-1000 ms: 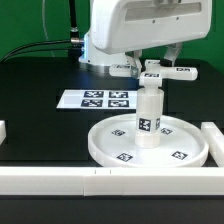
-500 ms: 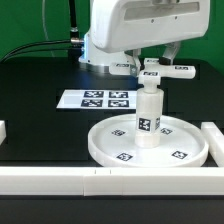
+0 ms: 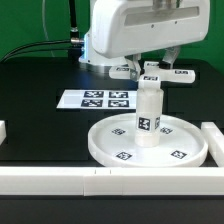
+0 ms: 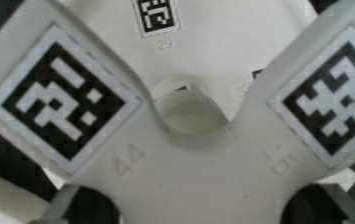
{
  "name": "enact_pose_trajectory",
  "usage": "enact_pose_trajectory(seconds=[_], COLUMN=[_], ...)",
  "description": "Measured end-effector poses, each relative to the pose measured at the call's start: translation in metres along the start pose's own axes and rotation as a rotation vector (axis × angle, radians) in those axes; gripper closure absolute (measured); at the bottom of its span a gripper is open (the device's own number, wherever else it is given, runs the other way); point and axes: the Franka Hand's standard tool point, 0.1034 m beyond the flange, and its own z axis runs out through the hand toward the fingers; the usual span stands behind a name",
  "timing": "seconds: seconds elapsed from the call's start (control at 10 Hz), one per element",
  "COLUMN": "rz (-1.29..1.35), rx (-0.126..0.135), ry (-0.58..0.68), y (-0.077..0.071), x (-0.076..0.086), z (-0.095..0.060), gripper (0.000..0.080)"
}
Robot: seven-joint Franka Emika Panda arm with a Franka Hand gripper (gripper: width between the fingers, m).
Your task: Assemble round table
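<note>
Pincer point(image 3: 151, 66) grips white tagged cross base point(image 3: 162, 75) above upright leg point(image 3: 149, 118).

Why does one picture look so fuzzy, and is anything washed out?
Wrist view: the cross-shaped base fills the frame, seemingly too close to focus, so its tag edges look soft. Exterior view: fairly sharp, but the white leg and round disc look bright against the black table, with little surface detail.
</note>
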Motion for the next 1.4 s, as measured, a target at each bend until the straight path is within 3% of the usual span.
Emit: enact_pose_trajectory(seconds=[0.3, 1.4], rz=[-0.001, 0.008], rx=[0.004, 0.000], ry=[-0.010, -0.003], y=[0.0001, 0.0014], x=[-0.0021, -0.0012], z=[0.0100, 0.0100], gripper=[0.0354, 0.0354])
